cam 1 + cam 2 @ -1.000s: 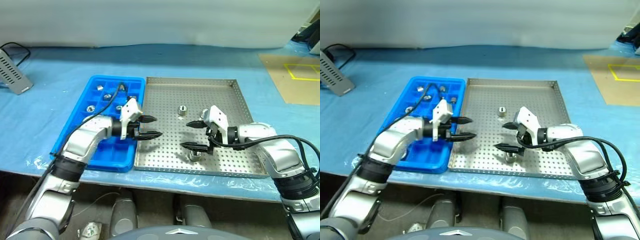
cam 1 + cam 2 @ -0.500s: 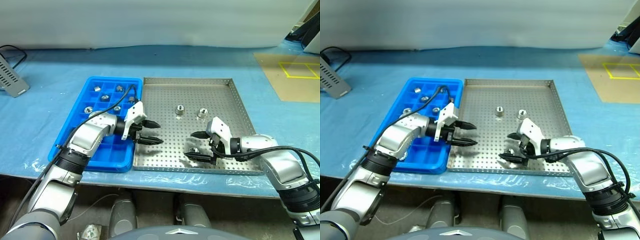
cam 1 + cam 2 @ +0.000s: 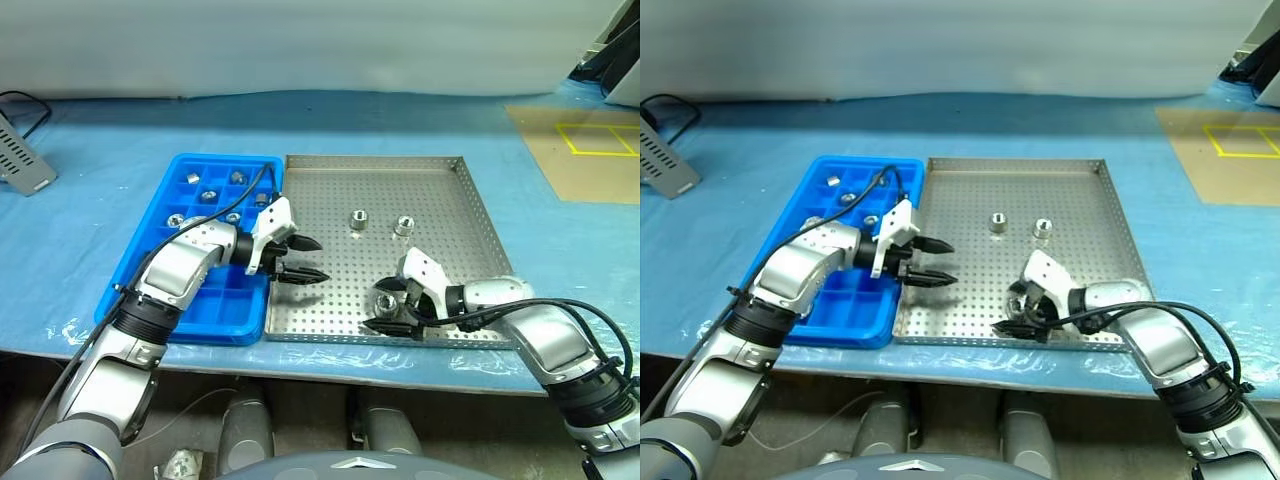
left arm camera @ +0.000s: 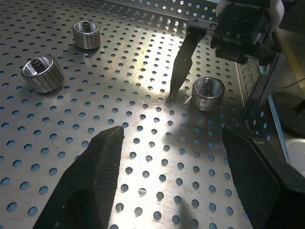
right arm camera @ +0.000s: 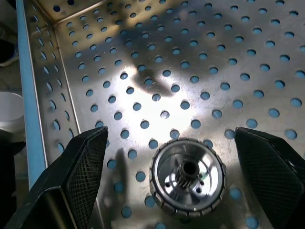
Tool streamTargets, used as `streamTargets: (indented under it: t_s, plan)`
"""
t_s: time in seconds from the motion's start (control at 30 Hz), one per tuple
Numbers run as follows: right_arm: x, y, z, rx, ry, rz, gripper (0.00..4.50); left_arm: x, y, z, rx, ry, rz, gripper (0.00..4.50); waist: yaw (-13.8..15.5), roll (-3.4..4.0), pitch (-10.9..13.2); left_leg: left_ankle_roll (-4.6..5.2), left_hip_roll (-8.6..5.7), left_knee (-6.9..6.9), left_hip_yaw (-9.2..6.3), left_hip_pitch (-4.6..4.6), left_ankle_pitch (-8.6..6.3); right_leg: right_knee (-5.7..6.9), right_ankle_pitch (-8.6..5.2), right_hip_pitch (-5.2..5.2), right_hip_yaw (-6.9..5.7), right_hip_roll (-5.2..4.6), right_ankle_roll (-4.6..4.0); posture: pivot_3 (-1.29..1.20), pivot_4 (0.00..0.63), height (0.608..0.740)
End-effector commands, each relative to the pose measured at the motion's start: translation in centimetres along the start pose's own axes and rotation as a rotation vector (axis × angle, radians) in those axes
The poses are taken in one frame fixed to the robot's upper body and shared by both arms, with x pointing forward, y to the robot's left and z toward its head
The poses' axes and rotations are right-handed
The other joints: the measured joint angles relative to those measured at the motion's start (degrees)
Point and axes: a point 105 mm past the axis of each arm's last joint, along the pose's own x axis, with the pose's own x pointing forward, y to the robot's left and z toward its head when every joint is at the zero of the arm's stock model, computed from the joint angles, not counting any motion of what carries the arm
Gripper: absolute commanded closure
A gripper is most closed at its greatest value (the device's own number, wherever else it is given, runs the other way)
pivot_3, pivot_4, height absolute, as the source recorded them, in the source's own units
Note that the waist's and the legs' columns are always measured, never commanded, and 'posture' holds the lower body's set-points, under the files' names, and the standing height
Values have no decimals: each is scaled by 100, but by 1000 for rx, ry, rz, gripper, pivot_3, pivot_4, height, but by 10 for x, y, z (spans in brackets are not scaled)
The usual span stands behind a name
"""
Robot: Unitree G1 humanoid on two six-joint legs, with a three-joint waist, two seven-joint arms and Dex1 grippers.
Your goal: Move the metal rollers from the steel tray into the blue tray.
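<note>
**Right fingers straddle a roller near the steel tray's front rim**

The steel tray [image 3: 440, 190] sits on the table [image 3: 100, 160], which has a blue cover; the blue tray [image 3: 165, 270] lies just beside it on the robot's left, rims touching or nearly so.

Three metal rollers are on the perforated floor of the steel tray. Two stand near the middle of the tray, side by side and apart: one roller [image 3: 358, 219] and a second roller [image 3: 404, 225]. A third roller [image 3: 385, 300] stands near the front rim.

Right gripper [image 3: 388, 308]: low over the tray floor, fingers spread wide, one on each side of the third roller. In the right wrist view that roller [image 5: 187, 177] stands between the two fingers [image 5: 78, 176] with bare floor on both sides, so it is not gripped. It stands upright, with a small toothed hub in its centre hole.

Left gripper [image 3: 305, 258]: over the left part of the steel tray, near the rim next to the blue tray, pointing to the robot's right. Fingers [image 4: 90, 186] part-way apart, nothing between them.

The blue tray has several rollers [image 3: 210, 195] in its far compartments, one per compartment as far as visible. Near compartments are partly hidden by the left arm.

A grey device [image 3: 22, 165] lies at the far left of the table.
</note>
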Motion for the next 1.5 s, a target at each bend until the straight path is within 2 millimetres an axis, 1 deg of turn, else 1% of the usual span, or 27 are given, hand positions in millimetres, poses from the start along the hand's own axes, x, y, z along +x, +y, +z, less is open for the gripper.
streamTargets:
  t_s: [0.03, 0.1, 0.2, 0.3, 0.37, 0.47, 0.57, 0.6, 0.67, 0.7, 0.77, 0.8, 0.83, 0.87, 0.97, 1.07, 1.13, 1.23, 1.33, 1.43, 1.5]
  plan:
    - [6, 8, 16, -44, -16, -2, 192, -5, 2, 9, 52, -16, 22, 1024, 2, 0, 0, 0, 0, -1, 0, 0, 0, 0, 0, 0, 0, 0, 0, -194, 150, 740]
    - [10, 13, 24, -52, -12, -11, 623, -6, 3, 8, 54, -16, 35, 1012, 2, 0, 0, 0, 0, -3, 0, -1, 0, -1, 0, -1, 0, 0, 0, -188, 150, 740]
    - [16, 27, 38, -60, -9, 1, 1628, -9, 7, 6, 51, -15, 57, 1012, 2, 1, 0, -2, 0, -3, 0, 0, 1, 0, 0, -2, 0, 0, 0, -187, 150, 740]
    - [19, 34, 46, -57, 0, -3, 2652, -11, 7, 5, 54, -10, 62, 1012, 7, 1, 0, -10, 0, -4, -1, 1, 6, 2, 0, -2, 0, 0, 0, -187, 150, 740]
    - [19, 36, 49, -50, 6, -18, 2652, -12, 7, 4, 55, -8, 63, 1012, 10, 1, 0, -15, 0, -4, -1, 1, 9, 2, 0, -2, 0, 0, 0, -187, 150, 740]
    - [16, 33, 49, -29, 2, -46, 2652, -12, 10, 4, 54, -6, 71, 1012, 30, 1, 0, -19, -1, -4, -1, 0, 10, 2, 0, -1, 0, 0, 0, -186, 150, 740]
    - [13, 27, 47, 21, -49, -61, 2652, -12, 15, -4, 46, 0, 78, 1012, 26, 1, 0, -20, -1, -4, -1, 1, 11, 1, 0, 0, 1, -1, 1, -190, 150, 740]
    - [10, 22, 48, 32, -76, -80, 2652, -12, 16, -6, 45, 2, 80, 1012, 24, 1, 0, -20, -1, -4, -1, 0, 11, 1, 0, -3, 1, -1, 1, -190, 150, 740]
    - [2, 10, 60, 26, -143, -139, 2652, -13, 17, -9, 42, -1, 84, 1012, 21, 1, 0, -20, 0, -4, -1, -1, 11, 1, 0, -4, 1, 0, 1, -194, 150, 740]
    - [-2, 5, 65, 24, -167, -169, 2488, -14, 18, -10, 41, -2, 85, 1012, 17, 1, 0, -20, -2, -4, -1, -2, 11, 2, 0, -6, 2, 0, 1, -198, 150, 740]
    - [-8, 3, 69, 21, -181, -183, 2046, -15, 18, -11, 42, -2, 85, 1012, 16, 1, 0, -21, -1, -4, -1, -1, 11, 3, 0, -6, 3, 0, 1, -200, 150, 740]
    - [-10, 5, 69, 18, -169, -184, 1754, -15, 18, -12, 43, 0, 85, 1012, 18, 1, 0, -21, -1, -5, -1, 0, 11, 3, 0, -6, 3, 0, 1, -201, 150, 740]
    - [-12, 7, 69, 26, -162, -182, 1329, -15, 17, -13, 43, 1, 82, 1012, 18, 1, 0, -21, 0, -7, -1, 0, 11, 3, 0, -6, 2, 0, 1, -202, 150, 740]
    - [-14, 11, 70, 31, -157, -174, 1055, -15, 17, -13, 44, 1, 81, 1012, 19, 1, 0, -22, -1, -10, -1, 0, 12, 3, 0, -6, 2, 1, 1, -203, 150, 740]
    - [-17, 21, 70, 39, -137, -152, 1055, -15, 17, -14, 44, 2, 80, 1012, 21, 1, 0, -24, -1, -15, -1, -1, 13, 0, 0, -8, 2, 1, 1, -205, 150, 740]
    - [-20, 35, 60, 76, -86, -117, 1055, -15, 18, -15, 42, 4, 83, 1012, 23, 1, 0, -24, -2, -15, -1, 0, 13, 0, 0, -7, 2, 1, 1, -207, 150, 740]
    - [-24, 40, 54, 92, -58, -112, 1055, -16, 19, -15, 42, 6, 84, 1012, 25, 1, 0, -24, -2, -15, -1, 2, 13, 0, 0, -6, 2, 0, 2, -208, 150, 740]
    - [-30, 41, 42, 110, -13, -145, 1055, -17, 20, -18, 43, 15, 90, 1012, 40, 1, 0, -24, -3, -14, -1, 2, 13, 0, -1, -5, 3, -1, 2, -211, 150, 740]
    - [-30, 40, 44, 112, -21, -180, 1055, -17, 21, -19, 45, 15, 92, 1012, 28, 2, 0, -24, -3, -14, -1, 5, 13, -1, -1, -4, 5, -1, 4, -214, 150, 740]
    - [-25, 47, 52, 105, -47, -184, 1055, -16, 22, -18, 48, 15, 92, 1012, 25, 4, -1, -28, -2, -19, -1, 9, 16, 0, -2, -5, 5, 1, 6, -215, 150, 740]
    - [-37, 23, 38, 138, -15, -211, 1055, -16, 22, -18, 49, 16, 93, 1012, 38, 5, -2, -38, -4, -25, -1, 8, 22, 0, -2, -7, 5, 0, 6, -219, 150, 740]
